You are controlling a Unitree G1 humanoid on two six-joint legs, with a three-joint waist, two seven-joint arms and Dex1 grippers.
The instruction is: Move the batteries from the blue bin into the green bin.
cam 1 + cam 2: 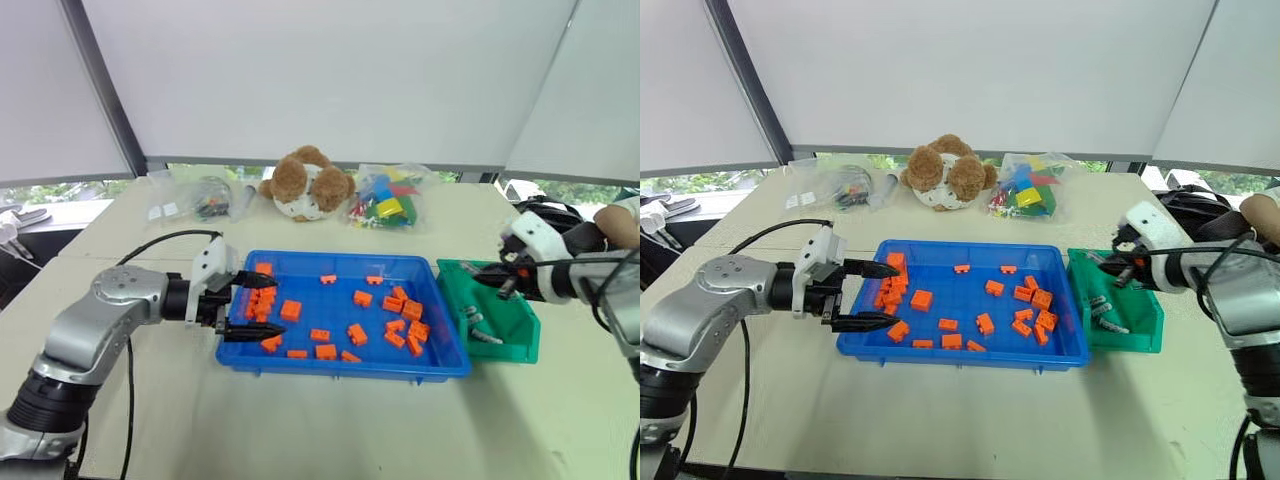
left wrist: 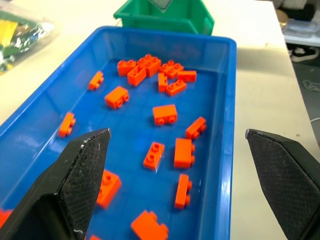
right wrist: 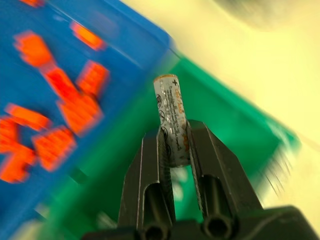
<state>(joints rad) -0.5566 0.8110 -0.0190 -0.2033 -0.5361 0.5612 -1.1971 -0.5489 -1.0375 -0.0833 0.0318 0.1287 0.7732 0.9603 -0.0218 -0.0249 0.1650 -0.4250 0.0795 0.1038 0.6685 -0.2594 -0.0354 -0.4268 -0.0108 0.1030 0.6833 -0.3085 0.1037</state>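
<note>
The left hand (image 2: 177, 175) stood wide open, its two black fingers (image 2: 75, 180) spread over the near end of the blue bin (image 2: 227, 100). Orange blocks (image 2: 165, 114) lay scattered across the bin's floor, several bunched toward the far end. Beyond that end, the green bin (image 2: 170, 17) sat on the pale counter (image 2: 265, 90), close to the blue rim.

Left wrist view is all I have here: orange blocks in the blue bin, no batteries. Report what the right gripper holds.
Observer: The right gripper is shut on a battery, which sticks out past its fingertips.
Operator: Give its position.
Observer: It hangs over the green bin, right of the blue bin.
Operator: Tell me what's in the green bin.
Observer: At least two batteries lie there.
</note>
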